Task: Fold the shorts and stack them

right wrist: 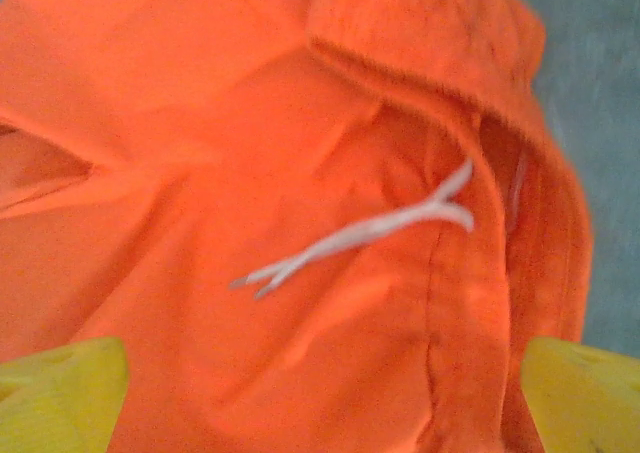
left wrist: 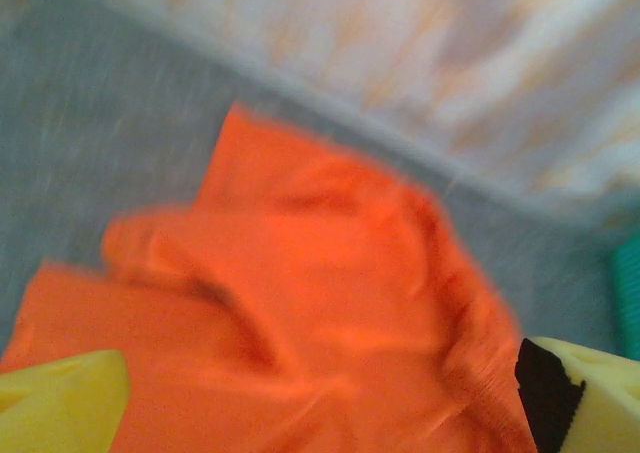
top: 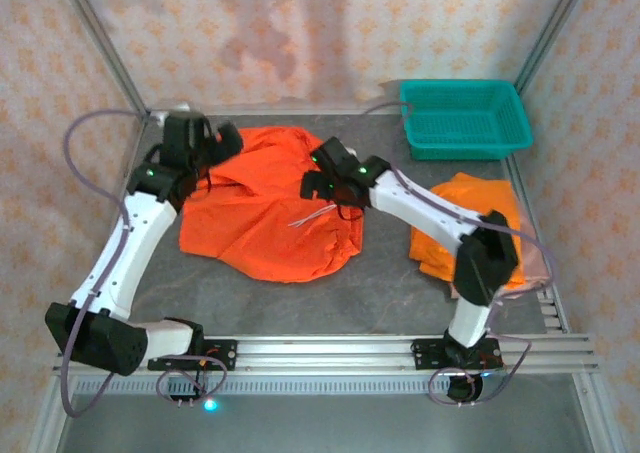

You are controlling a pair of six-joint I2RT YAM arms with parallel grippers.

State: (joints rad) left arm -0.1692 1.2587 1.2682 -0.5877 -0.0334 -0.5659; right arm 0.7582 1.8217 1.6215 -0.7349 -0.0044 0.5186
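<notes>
Jaws on the left gripper are spread wide, nothing pinched, sitting over the far-left edge of the crumpled orange shorts mid-table. Same deal with the right gripper: wide open above the waistband, with the pale drawstring lying loose right under it. A folded orange pair lies off to the right, near the teal basket in the far corner.

Grey table: spread orange shorts, second orange shorts, teal basket.
</notes>
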